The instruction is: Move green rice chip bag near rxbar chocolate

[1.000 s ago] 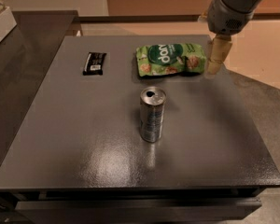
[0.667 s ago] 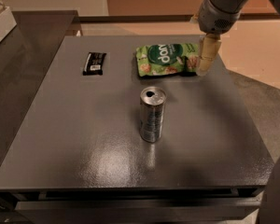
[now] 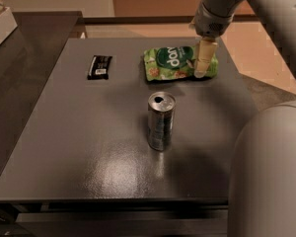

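step in hand, by the look of it: getting hold of the green rice chip bag (image 3: 170, 63) before carrying it over to the rxbar chocolate (image 3: 99, 66). bag lying flat at the far side of the surface (image 3: 89, 147), right of centre, logo up. bar flat at the far side too, toward the view's left, well apart from the bag. silver can (image 3: 161, 121) upright nearer the camera, roughly between the two but off a straight far-side path.

to do it well: pinch a raised fold near the bag's right edge rather than pressing down flat; crinkly film likely to slip or buckle. lift just clear of the surface, travel along the far side toward the bar, keep wide of the can, likely to topple at a nudge. set down just beside the bar, not on top of it.

gripper (image 3: 201, 73) pointing down over the bag's right end, tip at or just above the foil; touching or just off, hard to say from this angle. fingers showing as one pale block with no gap to read, so cannot tell whether spread or pinched, nor whether any foil is caught.
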`<state>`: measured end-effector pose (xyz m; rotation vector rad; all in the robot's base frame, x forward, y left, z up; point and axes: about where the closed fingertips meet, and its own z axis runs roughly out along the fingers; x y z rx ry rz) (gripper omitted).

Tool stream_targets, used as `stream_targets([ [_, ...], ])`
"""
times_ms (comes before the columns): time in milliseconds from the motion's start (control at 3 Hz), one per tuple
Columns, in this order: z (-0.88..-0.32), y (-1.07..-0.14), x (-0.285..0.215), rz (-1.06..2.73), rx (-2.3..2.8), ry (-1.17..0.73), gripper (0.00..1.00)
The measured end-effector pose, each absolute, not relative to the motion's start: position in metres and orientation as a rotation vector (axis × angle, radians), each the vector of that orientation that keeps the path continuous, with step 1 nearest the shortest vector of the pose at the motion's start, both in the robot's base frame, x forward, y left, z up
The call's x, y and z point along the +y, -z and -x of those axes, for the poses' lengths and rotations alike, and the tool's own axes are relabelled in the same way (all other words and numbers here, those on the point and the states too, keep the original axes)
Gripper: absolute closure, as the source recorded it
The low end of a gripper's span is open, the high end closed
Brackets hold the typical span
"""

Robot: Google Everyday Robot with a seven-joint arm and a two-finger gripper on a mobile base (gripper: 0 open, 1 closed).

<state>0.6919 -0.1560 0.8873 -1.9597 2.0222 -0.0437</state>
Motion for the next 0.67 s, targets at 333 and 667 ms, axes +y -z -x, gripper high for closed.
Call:
stream_targets([
  [333, -0.706, -0.874, -0.15, 1.971, 2.029, 0.028, 0.0],
  [667, -0.714, -0.862, -0.146, 1.983, 2.037, 0.021, 0.18],
])
